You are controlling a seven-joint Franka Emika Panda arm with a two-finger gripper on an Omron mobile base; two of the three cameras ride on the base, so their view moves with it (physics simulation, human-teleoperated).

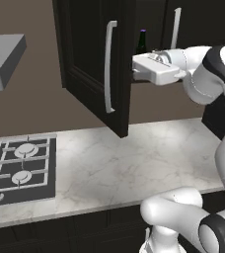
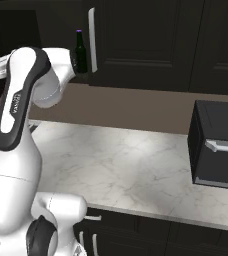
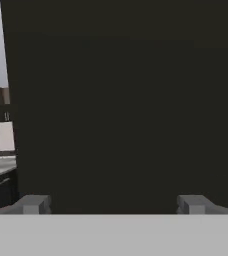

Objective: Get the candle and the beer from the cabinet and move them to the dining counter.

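Note:
The beer point(image 1: 142, 42) is a dark bottle with a purple cap, standing upright inside the open cabinet point(image 1: 90, 59). It also stands beside a pale door handle point(image 2: 79, 50). My white hand point(image 1: 154, 69) is in front of the cabinet just below and to the right of the bottle, and the open door hides its fingertips. In the hand view my gripper point(image 3: 113, 205) is open, its fingertips point(image 3: 33, 204) wide apart with nothing between them, facing a dark flat surface close ahead. The candle is hidden. The dining counter is out of view.
A marble counter point(image 1: 134, 163) runs below the cabinet, with a gas hob point(image 1: 20, 168) at its left and a grey hood point(image 1: 3, 59) above. A black box-shaped appliance point(image 2: 218, 150) sits on the counter at the right. The open door juts out over the counter.

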